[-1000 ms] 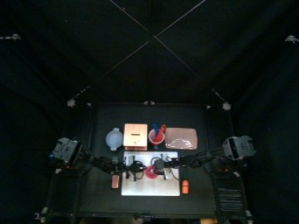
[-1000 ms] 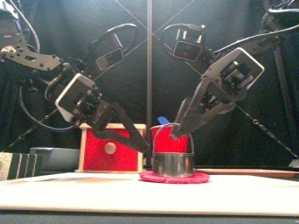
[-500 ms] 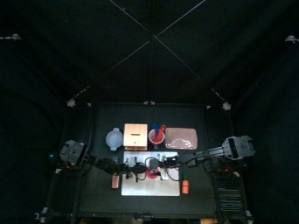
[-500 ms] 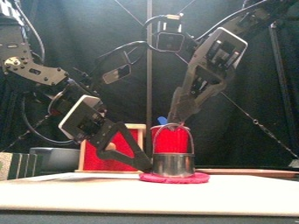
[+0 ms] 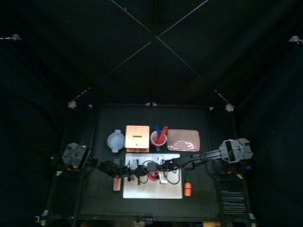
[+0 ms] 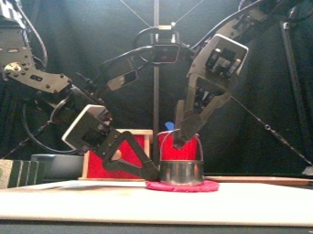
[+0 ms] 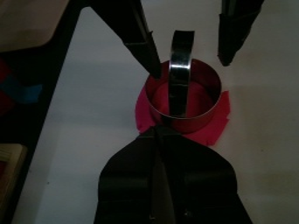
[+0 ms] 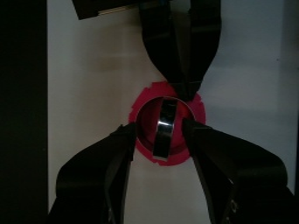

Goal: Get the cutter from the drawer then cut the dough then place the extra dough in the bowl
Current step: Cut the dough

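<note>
Cutter (image 6: 181, 170) on dough (image 6: 184, 186), white board (image 5: 142, 188) — lower centre.
Left end effector (image 6: 152, 171) half open beside it, right end effector (image 8: 163, 131) open over it — black surface (image 5: 201, 120), curtains (image 5: 71, 62).

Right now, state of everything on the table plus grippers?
Cutter: upright on dough, handle up.
Dough: flat on board, under cutter.
Left gripper: half open, tip at cutter's base.
Right gripper: open, either side of cutter.
Drawer: shut.
Cup: upright, blue knife inside.
</note>
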